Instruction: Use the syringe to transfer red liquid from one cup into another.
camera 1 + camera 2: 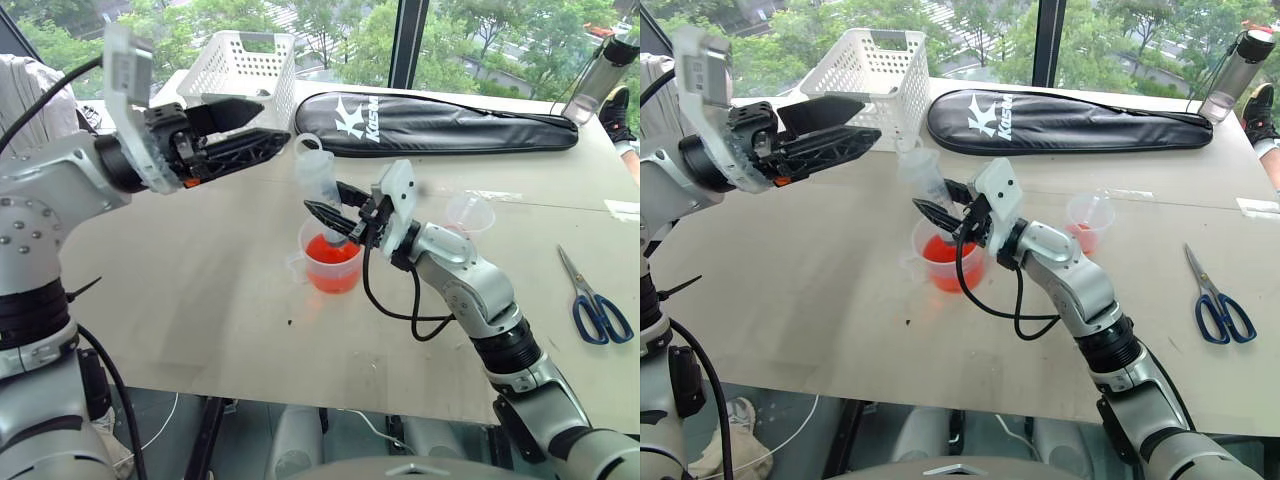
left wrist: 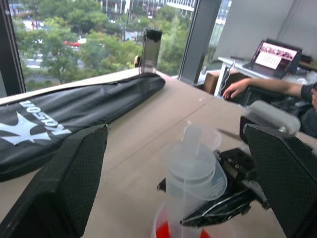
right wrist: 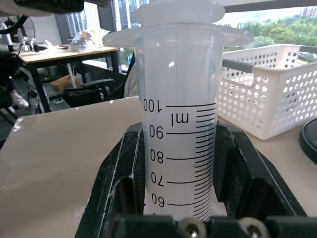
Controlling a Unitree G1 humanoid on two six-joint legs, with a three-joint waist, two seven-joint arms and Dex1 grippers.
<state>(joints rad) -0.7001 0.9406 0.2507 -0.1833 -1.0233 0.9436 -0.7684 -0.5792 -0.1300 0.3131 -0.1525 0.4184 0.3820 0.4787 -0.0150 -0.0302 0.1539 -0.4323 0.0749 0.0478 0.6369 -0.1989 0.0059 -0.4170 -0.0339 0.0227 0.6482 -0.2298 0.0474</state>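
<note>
My right gripper (image 1: pixel 335 218) is shut on the barrel of the syringe (image 1: pixel 318 180). The syringe stands nearly upright, its tip down inside the larger handled cup (image 1: pixel 332 262), which holds red liquid (image 1: pixel 333 250). In the right wrist view the clear barrel (image 3: pixel 181 124) with its scale marks sits between the two black fingers (image 3: pixel 114 183). My left gripper (image 1: pixel 275 122) is open and hangs level, up and to the left of the syringe's top. The smaller cup (image 1: pixel 1089 222) stands to the right of my right arm with a little red in it.
A white basket (image 1: pixel 245 65) and a black racket bag (image 1: pixel 440 125) lie at the back of the table. A bottle (image 1: pixel 600 70) stands at the far right corner. Blue-handled scissors (image 1: pixel 595 305) lie at the right. A person's hand (image 2: pixel 242 87) rests near a laptop (image 2: pixel 275 52) beyond the table.
</note>
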